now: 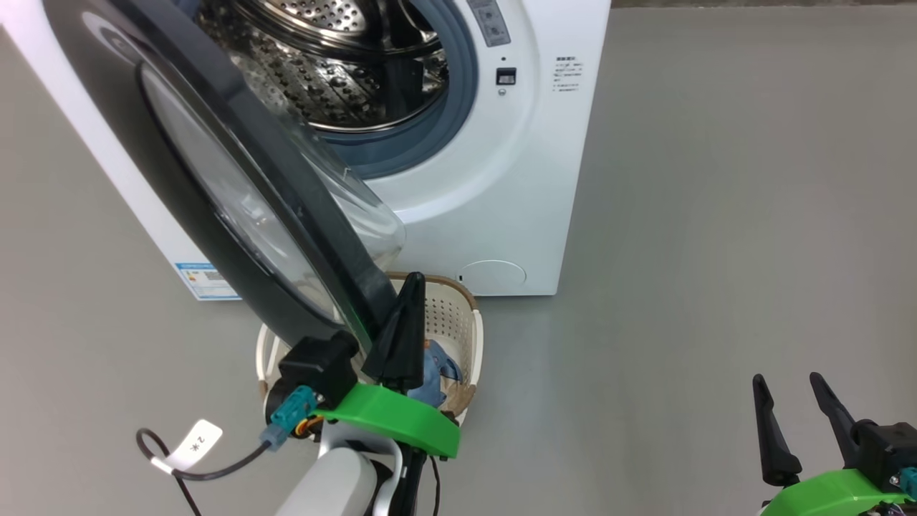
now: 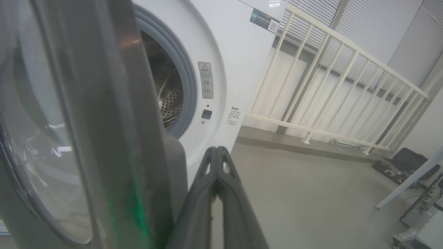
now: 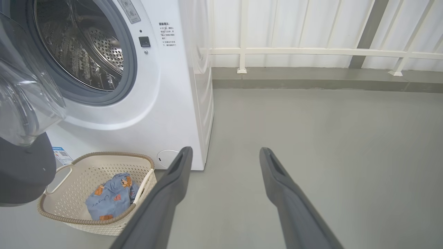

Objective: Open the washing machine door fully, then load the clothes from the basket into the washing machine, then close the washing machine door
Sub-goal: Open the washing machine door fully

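The white washing machine (image 1: 501,215) stands ahead with its steel drum (image 1: 337,79) exposed. Its door (image 1: 215,179), black-rimmed with a bulging glass bowl, is swung out towards me over the basket (image 1: 466,315). My left gripper (image 1: 413,281) is shut, holds nothing, and points up right beside the door's lower inner edge (image 2: 104,138); whether they touch I cannot tell. In the cream basket (image 3: 93,157) lies a light blue garment with orange prints (image 3: 110,197). My right gripper (image 1: 786,380) is open and empty, low on the right over bare floor, away from the machine (image 3: 173,103).
Grey floor spreads to the right of the machine. A white railing (image 3: 311,52) runs along the wall behind it. A black cable with a white tag (image 1: 197,441) hangs by my left forearm. Dark cases and equipment (image 2: 408,162) sit far off to the right.
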Controlling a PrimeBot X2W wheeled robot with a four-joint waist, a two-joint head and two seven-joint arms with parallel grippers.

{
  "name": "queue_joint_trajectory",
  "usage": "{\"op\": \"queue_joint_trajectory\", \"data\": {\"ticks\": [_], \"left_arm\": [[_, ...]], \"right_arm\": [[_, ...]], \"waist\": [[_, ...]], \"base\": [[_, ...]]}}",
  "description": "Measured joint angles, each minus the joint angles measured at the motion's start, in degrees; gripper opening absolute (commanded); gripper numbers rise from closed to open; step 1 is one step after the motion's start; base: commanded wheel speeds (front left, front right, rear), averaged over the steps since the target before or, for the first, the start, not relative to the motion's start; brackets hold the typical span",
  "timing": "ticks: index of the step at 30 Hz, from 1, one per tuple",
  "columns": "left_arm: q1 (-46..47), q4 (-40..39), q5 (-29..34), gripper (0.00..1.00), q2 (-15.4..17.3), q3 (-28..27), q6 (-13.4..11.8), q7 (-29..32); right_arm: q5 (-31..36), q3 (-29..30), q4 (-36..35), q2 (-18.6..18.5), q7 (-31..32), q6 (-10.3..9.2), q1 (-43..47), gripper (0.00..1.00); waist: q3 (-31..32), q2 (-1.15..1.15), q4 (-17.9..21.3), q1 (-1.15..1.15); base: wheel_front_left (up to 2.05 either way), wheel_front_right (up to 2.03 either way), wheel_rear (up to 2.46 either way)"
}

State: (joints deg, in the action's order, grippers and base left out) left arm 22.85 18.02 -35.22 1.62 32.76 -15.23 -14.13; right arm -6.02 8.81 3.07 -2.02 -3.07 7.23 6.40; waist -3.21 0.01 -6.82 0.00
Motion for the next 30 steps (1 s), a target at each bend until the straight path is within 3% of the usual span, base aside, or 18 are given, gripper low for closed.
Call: {"op": "queue_joint_trajectory", "data": {"ticks": [15,30], "left_arm": [[-2.0,-2.7,2.1,0.0,1.1,0.5,-1.0,-0.2],[-4.9,-5.8,2.5,0.0,3.8,0.1,-4.0,-0.5]], "right_arm": [[0.5,0.4,0.1,0.0,1.2,0.0,0.0,1.0],[0.5,1.0,0.8,0.0,1.6,0.0,0.0,1.0]], "waist": [[-0.1,0.0,-3.6,0.0],[0.0,0.0,-7.7,0.0]], "base": [[0.0,0.0,0.0],[0.0,0.0,0.0]]}}
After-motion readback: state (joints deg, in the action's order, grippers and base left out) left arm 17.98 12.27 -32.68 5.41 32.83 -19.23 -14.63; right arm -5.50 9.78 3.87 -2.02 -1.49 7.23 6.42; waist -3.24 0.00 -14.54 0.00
